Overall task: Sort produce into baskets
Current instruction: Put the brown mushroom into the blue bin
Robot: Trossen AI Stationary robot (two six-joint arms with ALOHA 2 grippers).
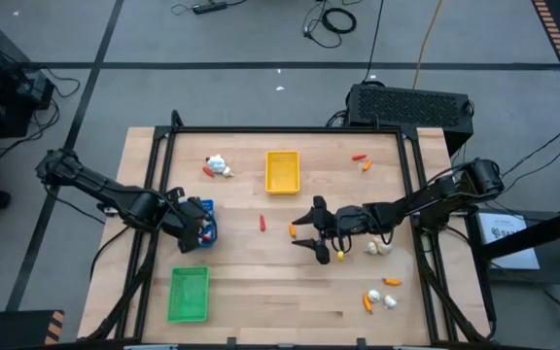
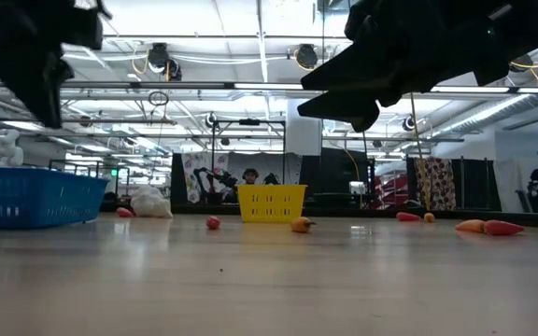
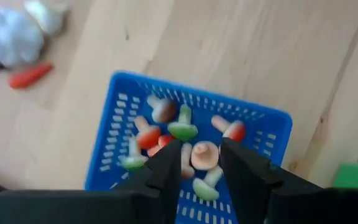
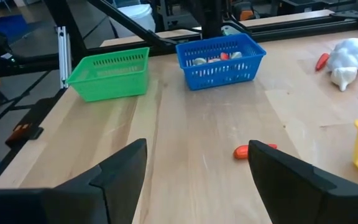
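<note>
My left gripper [image 3: 199,158] hovers open above the blue basket [image 3: 114,134], pointing steeply down. Small mushroom-like pieces [image 3: 182,127] in red, green and white lie inside the basket, and nothing sits between the fingers. In the high view the left gripper [image 1: 194,226] covers part of the blue basket [image 1: 208,209]. My right gripper [image 1: 305,230] stands open above mid-table, holding nothing. A red piece [image 4: 243,151] lies on the wood below and ahead of it. The yellow basket [image 1: 282,172] sits at the far middle. The green basket [image 1: 189,294] sits near left.
White bulbs with a red piece [image 1: 219,166] lie far left of the yellow basket. Loose red and orange pieces lie at mid-table [image 1: 262,223], far right [image 1: 362,159] and near right [image 1: 381,295]. A white piece [image 1: 378,248] lies under the right arm. Bare wood lies between the baskets.
</note>
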